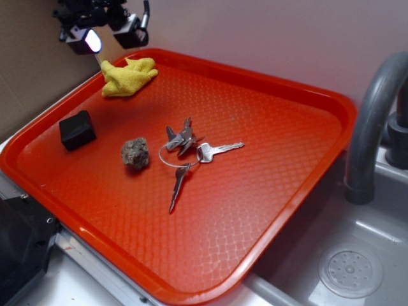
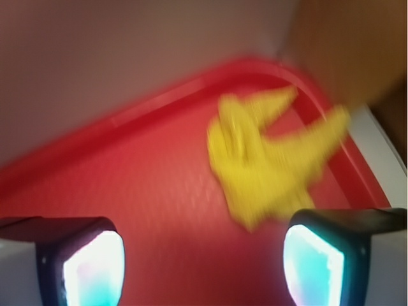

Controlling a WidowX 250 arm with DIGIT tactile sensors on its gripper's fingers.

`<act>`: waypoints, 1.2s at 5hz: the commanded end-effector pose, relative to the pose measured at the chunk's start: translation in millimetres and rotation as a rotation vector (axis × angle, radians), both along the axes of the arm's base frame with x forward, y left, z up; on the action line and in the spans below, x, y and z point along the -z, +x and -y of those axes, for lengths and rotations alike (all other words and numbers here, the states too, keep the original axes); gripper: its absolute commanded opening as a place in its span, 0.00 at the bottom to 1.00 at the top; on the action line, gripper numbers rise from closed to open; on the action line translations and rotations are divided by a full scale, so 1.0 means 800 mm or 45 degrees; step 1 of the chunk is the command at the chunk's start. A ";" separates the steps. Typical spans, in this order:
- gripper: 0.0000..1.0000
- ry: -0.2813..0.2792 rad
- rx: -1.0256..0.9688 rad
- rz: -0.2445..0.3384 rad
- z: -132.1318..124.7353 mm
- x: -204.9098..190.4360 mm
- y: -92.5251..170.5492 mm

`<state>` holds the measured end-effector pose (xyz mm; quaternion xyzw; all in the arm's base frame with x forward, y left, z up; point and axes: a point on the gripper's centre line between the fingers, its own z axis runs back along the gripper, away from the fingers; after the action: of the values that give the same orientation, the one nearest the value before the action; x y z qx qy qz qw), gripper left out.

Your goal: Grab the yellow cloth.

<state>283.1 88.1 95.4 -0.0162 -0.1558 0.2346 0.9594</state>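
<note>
The yellow cloth lies crumpled in the far left corner of the red tray. My gripper hangs in the air above and just in front of the cloth, open and empty. In the wrist view the cloth shows blurred, ahead of my gripper and a little to the right, near the right finger. The jaws stand wide apart with red tray floor and part of the cloth showing between them.
A black block sits near the tray's left edge. A grey stone and a bunch of keys lie mid-tray. A grey faucet and the sink are at the right. A wall stands close behind the tray.
</note>
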 end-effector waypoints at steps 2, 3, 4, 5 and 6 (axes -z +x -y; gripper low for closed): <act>0.00 0.127 -0.053 -0.096 -0.016 0.055 0.024; 0.00 0.177 -0.057 -0.125 -0.018 0.066 0.031; 1.00 0.194 -0.047 -0.128 -0.018 0.060 0.027; 1.00 0.191 -0.020 -0.098 -0.018 0.042 0.021; 1.00 0.178 -0.035 -0.058 -0.022 0.019 0.010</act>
<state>290.5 96.6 64.4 0.0556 -0.1254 0.2306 0.9633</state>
